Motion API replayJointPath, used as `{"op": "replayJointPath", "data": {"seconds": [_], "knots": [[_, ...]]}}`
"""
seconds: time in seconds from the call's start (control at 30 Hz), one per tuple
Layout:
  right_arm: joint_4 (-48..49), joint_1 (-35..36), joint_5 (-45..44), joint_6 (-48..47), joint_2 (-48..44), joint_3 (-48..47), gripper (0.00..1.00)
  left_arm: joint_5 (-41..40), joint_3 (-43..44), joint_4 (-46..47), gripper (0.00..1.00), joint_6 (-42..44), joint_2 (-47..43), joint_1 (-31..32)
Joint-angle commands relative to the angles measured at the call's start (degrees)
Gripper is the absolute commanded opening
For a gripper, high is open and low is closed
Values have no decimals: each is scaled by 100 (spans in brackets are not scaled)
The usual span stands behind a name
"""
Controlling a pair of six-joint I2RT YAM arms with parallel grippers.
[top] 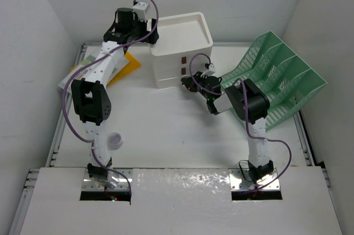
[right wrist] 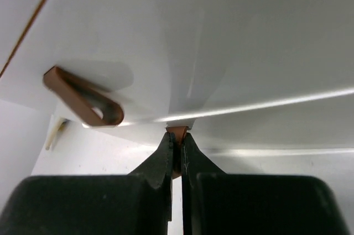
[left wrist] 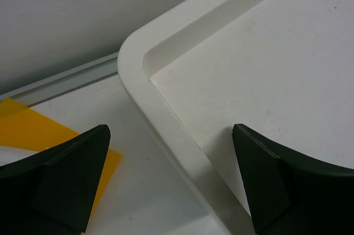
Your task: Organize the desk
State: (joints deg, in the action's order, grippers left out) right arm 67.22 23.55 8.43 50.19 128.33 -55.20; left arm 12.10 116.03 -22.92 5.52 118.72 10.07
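The white desk (top: pixel 166 130) carries a white three-drawer unit (top: pixel 180 52) at the back. My right gripper (top: pixel 188 84) is at the unit's front, low down. In the right wrist view it (right wrist: pixel 177 138) is shut on a brown pull tab (right wrist: pixel 177 132) of a drawer; another brown loop tab (right wrist: pixel 83 98) hangs to the upper left. My left gripper (top: pixel 150 30) hovers over the unit's top left corner. In the left wrist view it (left wrist: pixel 171 131) is open and empty, straddling the rim of the unit's top tray (left wrist: pixel 166 108), with desk (left wrist: pixel 138 191) below.
A green mesh file rack (top: pixel 276 80) leans at the right, close behind my right arm. Yellow and white papers (top: pixel 124 64) lie at the back left under my left arm, also seen in the left wrist view (left wrist: pixel 33 130). A small round pale object (top: pixel 115 140) lies near the left base.
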Motion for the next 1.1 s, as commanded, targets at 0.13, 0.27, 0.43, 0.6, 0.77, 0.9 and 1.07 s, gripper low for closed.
{"op": "replayJointPath", "data": {"seconds": [0.13, 0.27, 0.43, 0.6, 0.77, 0.9, 1.07], "knots": [[520, 185, -307, -458, -1081, 1008, 0, -278, 25, -389, 91, 186, -6, -66], [757, 334, -245, -493, -1565, 1766, 0, -304, 16, -389, 91, 178, -24, -66], [723, 641, -315, -765, -2083, 2654, 0, -340, 16, -424, 92, 195, -59, -66], [284, 853, -429, -1151, -2470, 2848, 0, -366, 25, -450, 93, 221, -156, -75], [-699, 923, -465, -1529, -2839, 2629, 7, -410, 147, -643, 96, 318, -279, -75], [-2254, 958, -394, -2013, -3156, 2041, 53, -410, 385, -1458, 100, 808, -498, -75], [-3908, 1274, -806, -2767, -3648, 1767, 73, -278, -552, -2664, 100, 2057, -1724, -189]]}}
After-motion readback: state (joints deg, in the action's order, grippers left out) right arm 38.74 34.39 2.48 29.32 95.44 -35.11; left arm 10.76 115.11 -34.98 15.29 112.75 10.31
